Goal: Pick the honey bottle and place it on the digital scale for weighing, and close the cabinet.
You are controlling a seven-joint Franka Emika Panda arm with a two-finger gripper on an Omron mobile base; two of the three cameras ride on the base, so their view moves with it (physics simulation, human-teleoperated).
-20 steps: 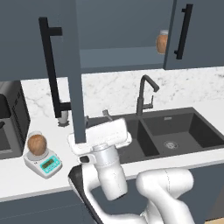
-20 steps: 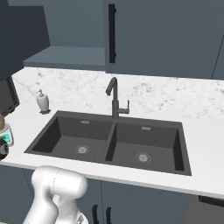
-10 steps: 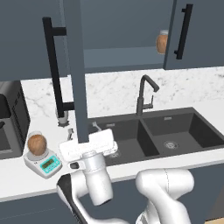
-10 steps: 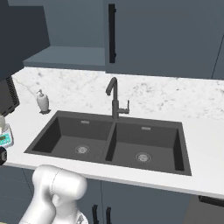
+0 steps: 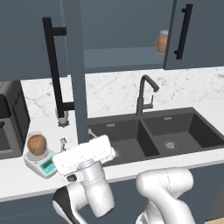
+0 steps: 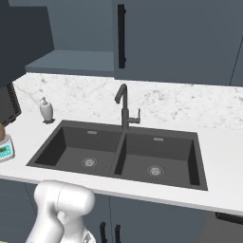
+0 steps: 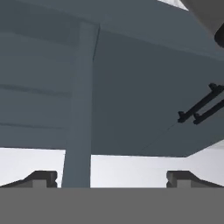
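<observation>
Risk: amber-brown honey bottle (image 5: 36, 144) sits on white digital scale (image 5: 42, 162); gripper (image 7: 111, 178) fingers apart, empty, below open slate-blue cabinet door (image 5: 72, 70) — glancing push could miss its edge.

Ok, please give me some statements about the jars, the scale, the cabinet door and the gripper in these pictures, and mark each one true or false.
1. A honey bottle stands on the digital scale. True.
2. The cabinet is fully closed. False: its left door stands open, swung out edge-on toward the camera, with the inner shelf showing behind it.
3. A second amber jar sits on the cabinet shelf. True.
4. The gripper is shut on a jar. False: in the hand view its fingertips stand wide apart with nothing between them.
5. The soap dispenser lies inside the sink. False: it stands upright on the counter, behind the sink's left corner.
</observation>
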